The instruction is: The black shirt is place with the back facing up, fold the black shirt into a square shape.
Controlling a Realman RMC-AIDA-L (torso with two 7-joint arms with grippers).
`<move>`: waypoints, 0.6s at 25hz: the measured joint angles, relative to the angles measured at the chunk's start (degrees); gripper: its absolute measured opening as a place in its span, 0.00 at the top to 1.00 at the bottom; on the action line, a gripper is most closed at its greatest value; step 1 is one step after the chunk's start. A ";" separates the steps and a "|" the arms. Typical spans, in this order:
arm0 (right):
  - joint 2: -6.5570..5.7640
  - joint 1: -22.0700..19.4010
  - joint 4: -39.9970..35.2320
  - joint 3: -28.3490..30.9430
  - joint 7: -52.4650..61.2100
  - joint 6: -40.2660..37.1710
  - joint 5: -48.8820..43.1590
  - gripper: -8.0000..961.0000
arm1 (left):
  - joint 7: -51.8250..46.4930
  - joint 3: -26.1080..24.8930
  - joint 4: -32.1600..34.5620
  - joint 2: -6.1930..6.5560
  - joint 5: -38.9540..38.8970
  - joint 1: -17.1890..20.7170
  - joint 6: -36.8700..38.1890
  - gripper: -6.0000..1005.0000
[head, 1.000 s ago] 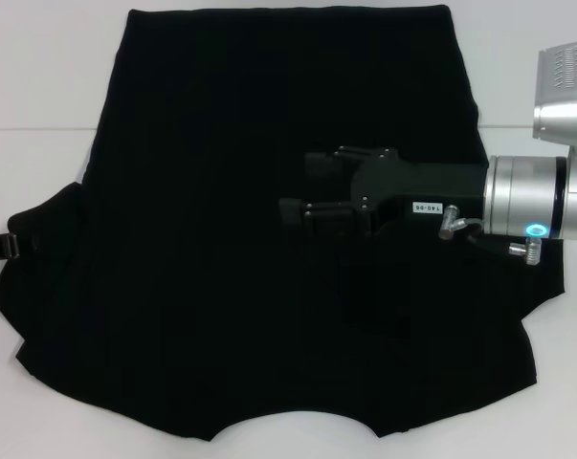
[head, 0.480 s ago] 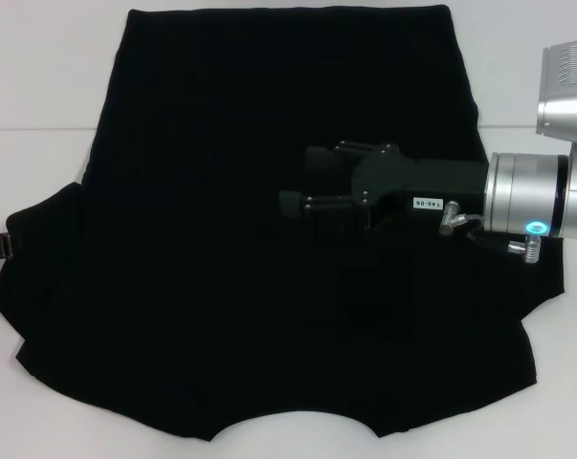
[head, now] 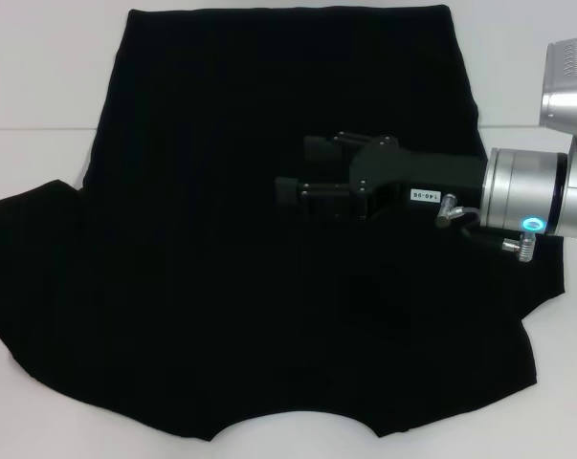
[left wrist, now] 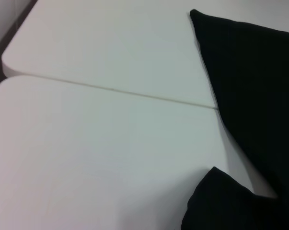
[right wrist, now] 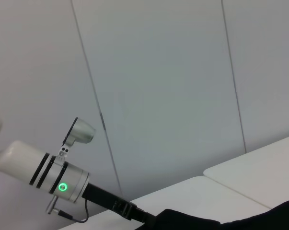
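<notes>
The shirt (head: 269,239) lies spread flat on the white worktop (head: 39,86). The right pincer (head: 302,172) hovers over its middle, fingers apart and empty. The left pincer is closed at the shirt's edge. The fold should start at a sleeve edge, pinching one layer only and dragging it straight inward.

**One small label on the right gripper**

The right gripper (head: 293,167) carries a small white sticker on its black body, close to the silver wrist. In the head view the sticker stands upside down and seems to read "140-06"; the digits are tiny, so this reading is not sure. No other text is readable.
</notes>
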 joint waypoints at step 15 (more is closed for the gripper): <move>0.13 -0.02 1.24 -0.15 0.00 0.38 1.15 0.06 | 0.14 -0.71 1.92 0.00 -0.21 1.14 -0.05 0.99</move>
